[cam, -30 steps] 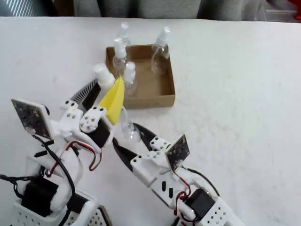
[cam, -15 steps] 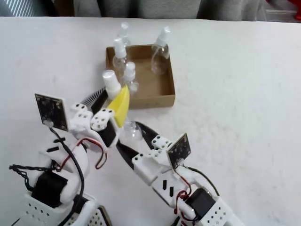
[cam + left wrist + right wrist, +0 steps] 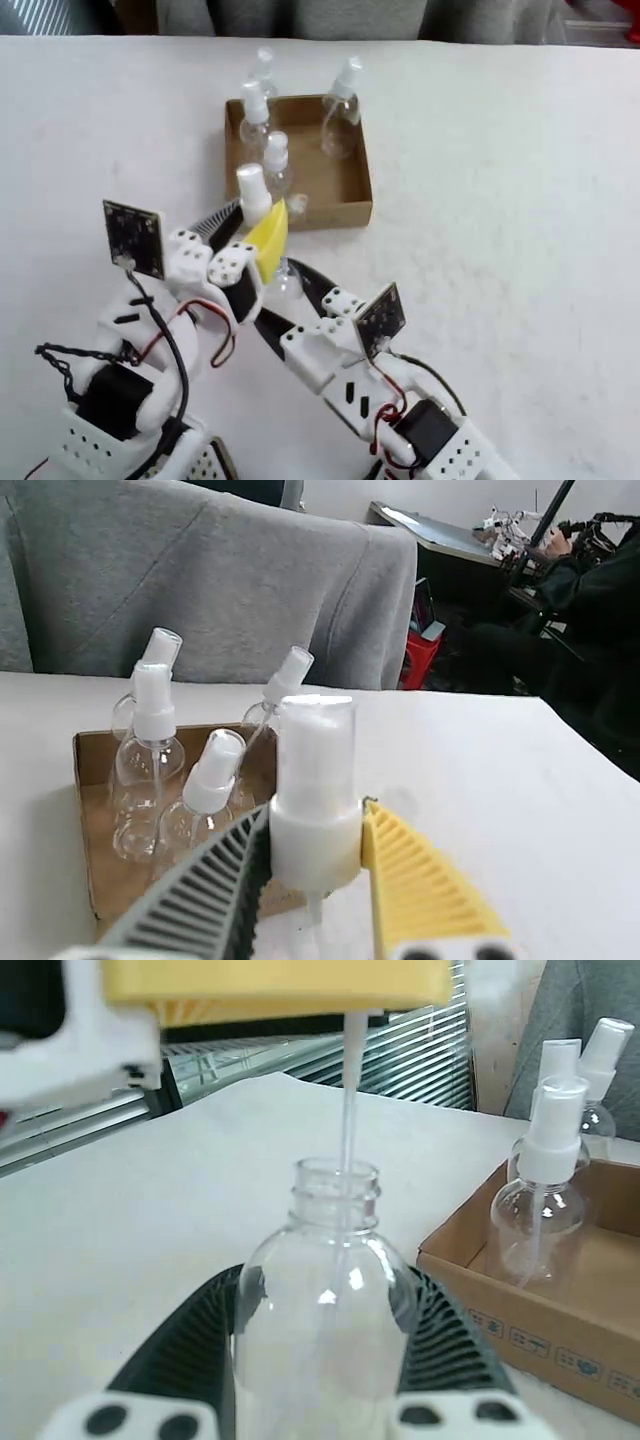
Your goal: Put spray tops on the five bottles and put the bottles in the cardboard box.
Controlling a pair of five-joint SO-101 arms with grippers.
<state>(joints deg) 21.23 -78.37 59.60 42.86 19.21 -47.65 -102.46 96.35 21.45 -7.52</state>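
The left claw (image 3: 250, 215) pinches the spray top (image 3: 252, 188) at its collar, between the grey finger and the yellow one. The right claw (image 3: 275, 290) is pressed on the round belly of the open bottle (image 3: 283, 278), which stands upright on the tabletop (image 3: 500, 150), just in front of the cardboard box (image 3: 300, 215). In the right wrist view the thin dip tube (image 3: 350, 1090) hangs down from the spray top and enters the neck of the bottle (image 3: 325, 1330).

The bottle looks like empty, thin clear plastic, so it is probably very light, smooth, and easy to tip or squeeze out of shape. The belly seems the right place to hold it, with moderate force. The spray top appears to be hard plastic. Its collar gives a firm hold, while the tube is likely flexible and may bend if it meets the rim.

Four capped bottles (image 3: 275, 160) stand at the box. Three are clearly inside. For the farthest one it cannot be told.
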